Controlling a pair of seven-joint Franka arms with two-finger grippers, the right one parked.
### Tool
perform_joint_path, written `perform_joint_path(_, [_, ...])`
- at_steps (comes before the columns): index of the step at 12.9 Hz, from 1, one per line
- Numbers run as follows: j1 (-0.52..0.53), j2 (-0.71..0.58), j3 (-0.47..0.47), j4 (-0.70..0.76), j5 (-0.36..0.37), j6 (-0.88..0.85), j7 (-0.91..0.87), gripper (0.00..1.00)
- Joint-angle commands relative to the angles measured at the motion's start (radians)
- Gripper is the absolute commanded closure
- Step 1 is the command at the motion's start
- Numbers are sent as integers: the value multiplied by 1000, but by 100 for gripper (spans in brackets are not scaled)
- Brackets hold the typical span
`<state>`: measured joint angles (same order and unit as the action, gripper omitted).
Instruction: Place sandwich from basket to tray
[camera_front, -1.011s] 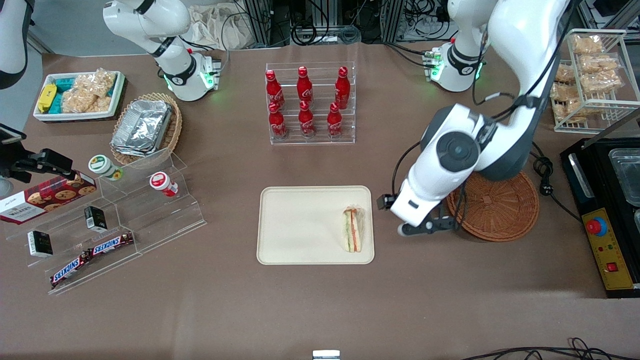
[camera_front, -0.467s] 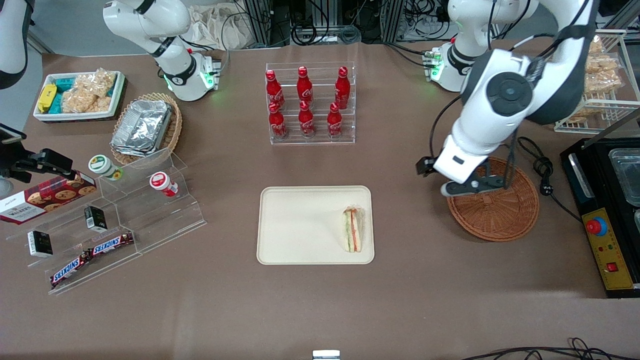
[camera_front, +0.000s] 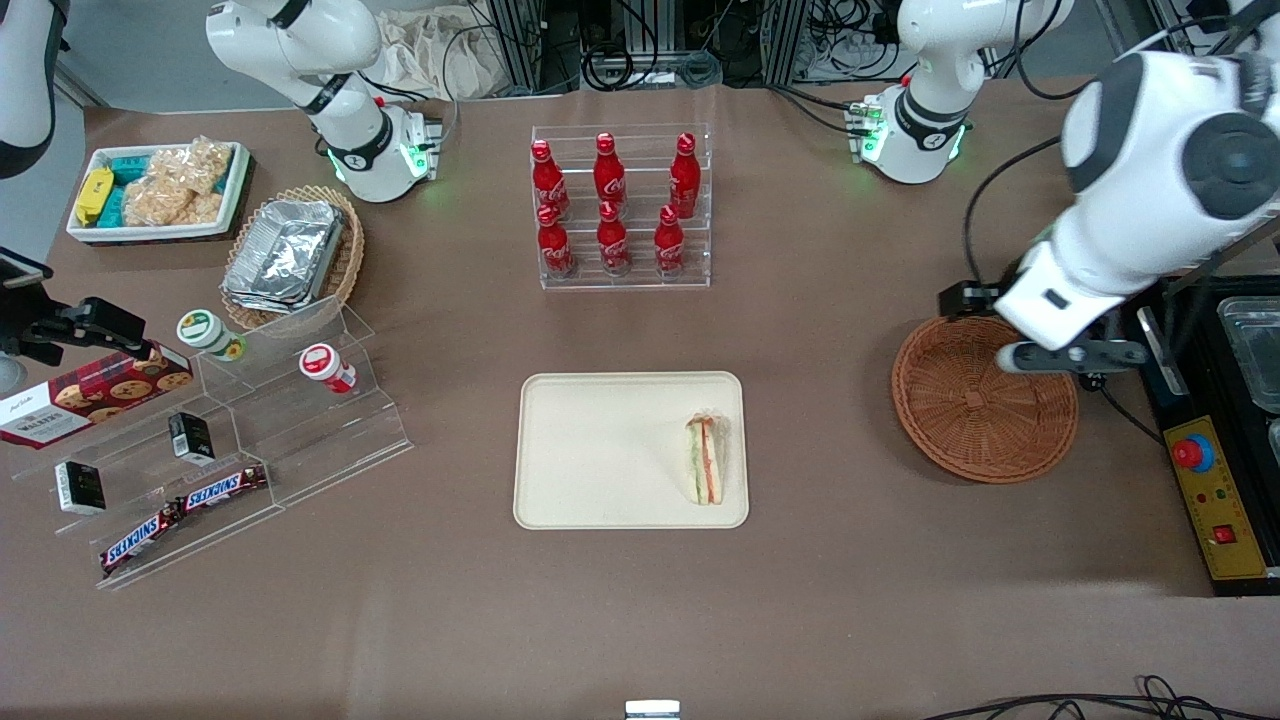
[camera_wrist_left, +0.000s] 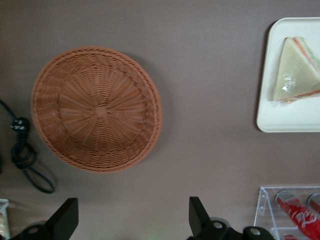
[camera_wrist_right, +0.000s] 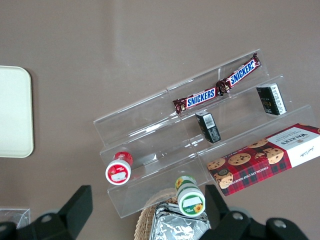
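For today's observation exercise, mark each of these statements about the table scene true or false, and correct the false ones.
1. The sandwich lies on the tray. True.
2. The basket holds a sandwich. False: the basket is empty.
3. The gripper is shut on the sandwich. False: its fingers stand open and hold nothing; it hangs above the table near the basket's rim, toward the working arm's end.
4. The sandwich sits at the end of the tray nearest the basket. True.
5. The red bottles stand on the tray. False: they stand in a clear rack, farther from the front camera than the tray.
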<state>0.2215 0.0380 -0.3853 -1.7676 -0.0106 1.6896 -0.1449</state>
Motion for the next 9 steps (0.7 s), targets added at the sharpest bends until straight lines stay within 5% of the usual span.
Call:
perform_joint_path(1, [57,6,-9,46,-22,-48,51,1])
perform_joint_path(9, [87,110,-7,229,20,-175,68,0])
